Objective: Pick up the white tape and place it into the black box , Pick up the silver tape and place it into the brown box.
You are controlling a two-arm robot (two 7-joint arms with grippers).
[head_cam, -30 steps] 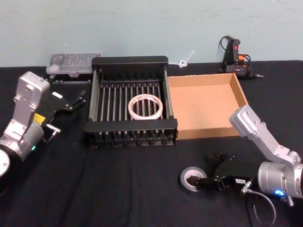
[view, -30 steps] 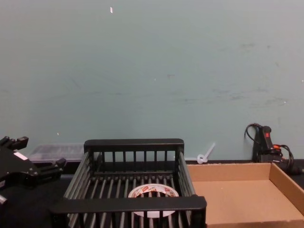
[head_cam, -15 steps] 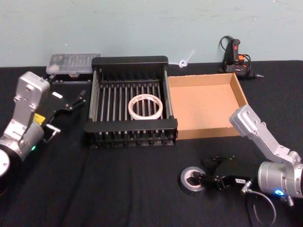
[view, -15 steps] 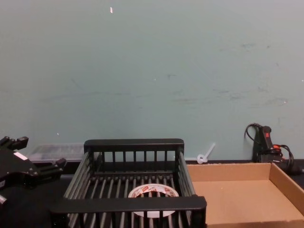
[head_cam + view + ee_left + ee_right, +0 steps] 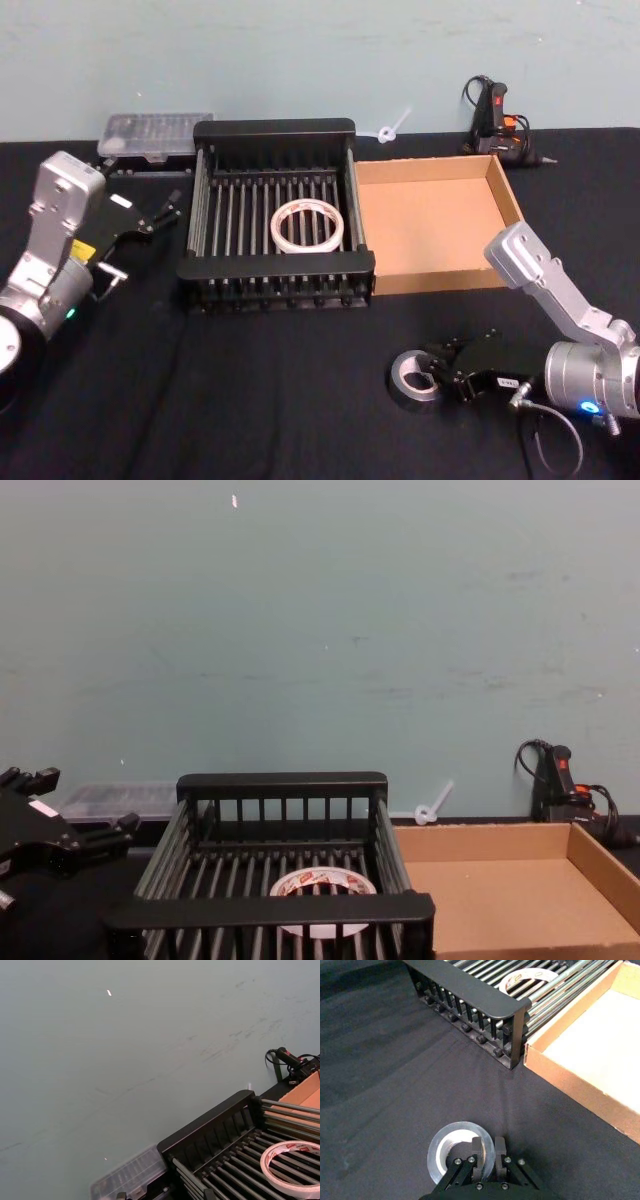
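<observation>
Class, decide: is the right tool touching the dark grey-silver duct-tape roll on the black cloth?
Touching. In the right wrist view, the right tool has its two fingers pinched on the wall of the dark grey-silver duct-tape roll, one inside the hole and one outside.

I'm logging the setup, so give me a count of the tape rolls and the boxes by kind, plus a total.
White tape: 1, in the black box.
Silver tape: 1, in the right gripper.
Black box: 1.
Brown box: 1.
Total: 4.

Two tape rolls are counted: one white tape (image 5: 307,225), one silver tape (image 5: 414,378). Two boxes are counted: one black box (image 5: 274,132), one brown box (image 5: 507,192).
</observation>
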